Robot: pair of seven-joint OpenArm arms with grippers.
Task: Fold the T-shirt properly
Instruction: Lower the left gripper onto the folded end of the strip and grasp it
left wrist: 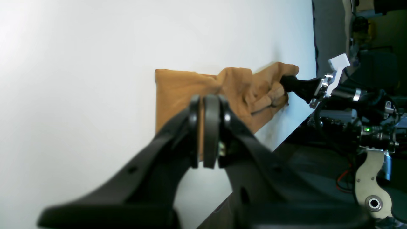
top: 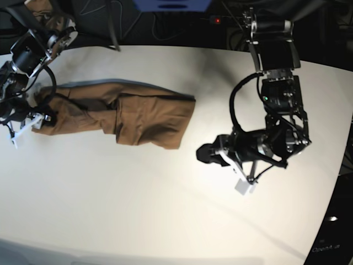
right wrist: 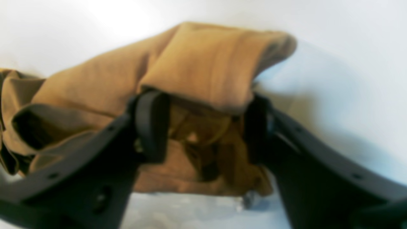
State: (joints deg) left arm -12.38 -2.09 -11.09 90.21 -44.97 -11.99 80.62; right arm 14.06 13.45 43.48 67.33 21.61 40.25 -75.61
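On white surface [top: 165,210]: T-shirt [top: 138,116], part-folded, bunched at one end. Right gripper [right wrist: 203,127] fingers spread around bunch; closing risks uneven pinch, skewed fold. Left gripper [left wrist: 206,133] fingers pressed together, clear of cloth.

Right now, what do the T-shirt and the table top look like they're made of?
T-shirt: soft woven or knit cloth, probably cotton, matte tan-brown; it creases and bunches in loose folds where the right tool straddles it.
Table top: smooth, hard white surface, likely laminate or painted board; faint sheen and soft shadows, no grain or texture visible. Exact material unclear.
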